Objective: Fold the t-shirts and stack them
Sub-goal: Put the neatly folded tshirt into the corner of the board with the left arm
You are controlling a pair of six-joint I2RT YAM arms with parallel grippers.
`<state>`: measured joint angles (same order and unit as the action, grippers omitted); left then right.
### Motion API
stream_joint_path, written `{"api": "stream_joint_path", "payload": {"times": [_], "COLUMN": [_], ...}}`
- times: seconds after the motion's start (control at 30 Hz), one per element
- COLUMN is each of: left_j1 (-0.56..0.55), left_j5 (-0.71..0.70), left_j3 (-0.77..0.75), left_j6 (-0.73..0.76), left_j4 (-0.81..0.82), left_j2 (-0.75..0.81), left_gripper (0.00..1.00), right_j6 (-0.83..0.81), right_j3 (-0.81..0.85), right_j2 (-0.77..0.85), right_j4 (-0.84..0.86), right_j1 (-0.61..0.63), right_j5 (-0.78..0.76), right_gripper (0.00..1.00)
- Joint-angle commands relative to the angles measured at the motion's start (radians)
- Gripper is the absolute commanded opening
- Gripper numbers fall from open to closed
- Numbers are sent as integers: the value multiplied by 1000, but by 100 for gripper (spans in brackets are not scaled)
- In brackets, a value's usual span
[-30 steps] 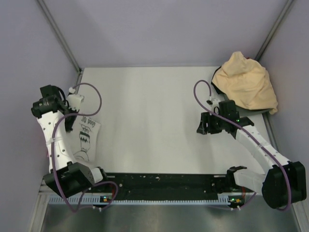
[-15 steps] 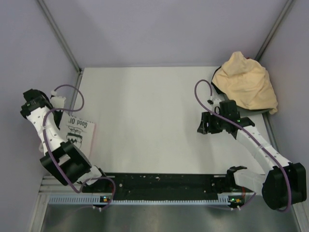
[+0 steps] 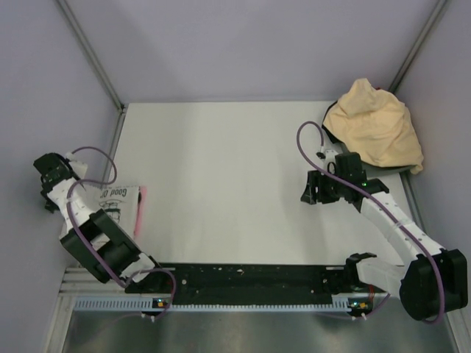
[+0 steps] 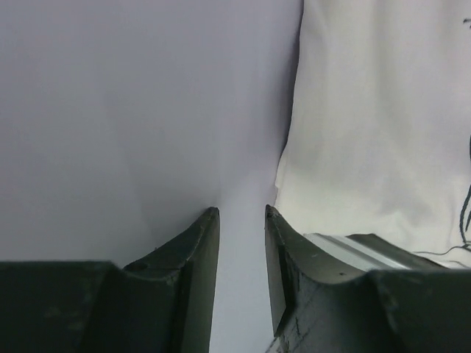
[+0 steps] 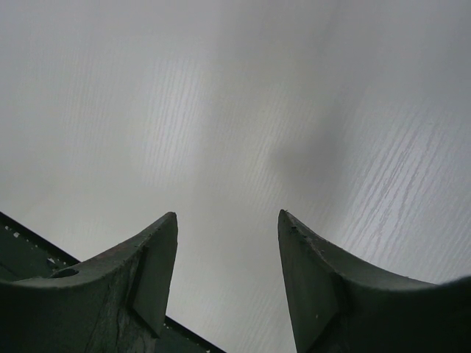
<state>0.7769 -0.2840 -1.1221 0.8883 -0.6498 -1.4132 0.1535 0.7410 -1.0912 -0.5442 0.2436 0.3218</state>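
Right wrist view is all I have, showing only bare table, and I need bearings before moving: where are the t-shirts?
Observer: A pale yellow-tan t-shirt lies crumpled in the table's far right corner.
Operator: Any others?
Observer: A white t-shirt with black lettering lies at the left edge, pink cloth showing beside it.
Operator: Is the left pincer holding it?
Observer: No, the left pincer is open and empty, facing the side wall.
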Motion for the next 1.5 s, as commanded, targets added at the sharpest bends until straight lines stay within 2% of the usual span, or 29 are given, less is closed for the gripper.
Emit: {"api": "stream_joint_path", "payload": {"times": [0.0, 0.17, 0.23, 0.27, 0.33, 0.4, 0.5, 0.57, 0.7, 0.77, 0.9, 0.97, 1.03, 1.1, 1.2, 1.33, 1.47], "left_j1": [-5, -66, -106, -123, -171, -250, -378, -438, -472, -473, -485, -488, -504, -540, -597, -614, -616], "left_j5": [1, 224, 249, 267, 366, 402, 419, 378, 251, 255, 209, 238, 279, 359, 413, 529, 505], "left_j3": [30, 42, 64, 71, 76, 85, 116, 151, 185, 195, 228, 235, 239, 240, 231, 168, 148], "left_j6": [98, 109, 106, 97, 71, 5, -116, -181, -264, -278, -292, -292, -288, -288, -304, -344, -365], "left_j4": [148, -75, -143, -168, -253, -297, -272, -228, -168, -156, -64, -50, -57, -71, -74, -117, -120], "left_j2": [135, 203, 218, 223, 230, 237, 231, 203, 85, 36, -27, -47, -67, -87, -119, -168, -178], "left_gripper": [34, 20, 10, 9, 12, 20, 32, 36, 39, 38, 31, 22, 8, 0, 0, 0, 1], "right_j6": [-17, -17, -20, -20, -20, -22, -25, -23, -28, -28, -34, -35, -37, -38, -42, -48, -48], "right_j3": [40, 41, 40, 37, 37, 37, 41, 43, 52, 52, 61, 63, 63, 63, 67, 74, 70], "right_j2": [19, 24, 30, 33, 30, 21, 7, 8, 14, 16, 10, 10, 16, 16, 7, 1, 1], "right_j4": [4, 4, 3, 3, 4, 6, 7, 7, 1, 0, -17, -25, -30, -33, -36, -43, -46], "right_j1": [-9, -9, -9, -9, -10, -9, -9, -9, -7, -9, -10, -9, -9, -9, -9, -9, -9], "right_j5": [-1, -3, -1, 2, 6, 10, 19, 19, 2, -6, -21, -33, -47, -53, -63, -73, -78], "right_gripper": [57, 57, 57, 57, 57, 57, 57, 57, 57, 57, 57, 57, 57, 57, 57, 57, 57]}}
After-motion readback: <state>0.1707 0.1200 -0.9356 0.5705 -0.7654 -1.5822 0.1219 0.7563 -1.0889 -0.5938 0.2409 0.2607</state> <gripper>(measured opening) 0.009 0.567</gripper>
